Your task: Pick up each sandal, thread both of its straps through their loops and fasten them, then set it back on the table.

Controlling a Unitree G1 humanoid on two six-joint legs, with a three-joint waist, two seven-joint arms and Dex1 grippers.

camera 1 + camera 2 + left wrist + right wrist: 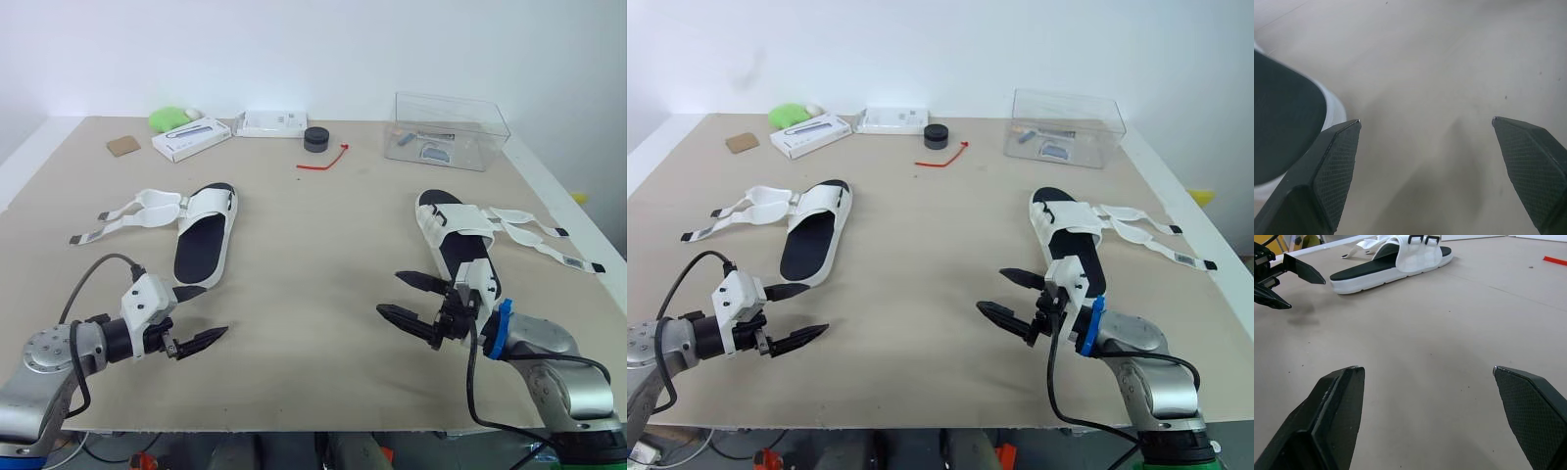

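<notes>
Two white sandals with black footbeds lie on the tan table. The left sandal [204, 240] has its two straps [127, 215] unfastened and spread out to the left. The right sandal [456, 235] has its straps [537, 235] loose and splayed to the right. My left gripper [204, 313] hovers open just beyond the left sandal's heel [1283, 132], holding nothing. My right gripper [389, 294] is open and empty too, low over the table to the left of the right sandal's heel. The right wrist view looks across the table at the left sandal [1391, 262] and my left gripper [1283, 279].
Along the far edge stand a clear plastic box [451, 130], a black round object [316, 139], a red tie [326, 160], two white boxes [191, 138] [272, 123], a green object [168, 117] and a brown square [123, 146]. Bare tabletop [313, 264] lies between the sandals.
</notes>
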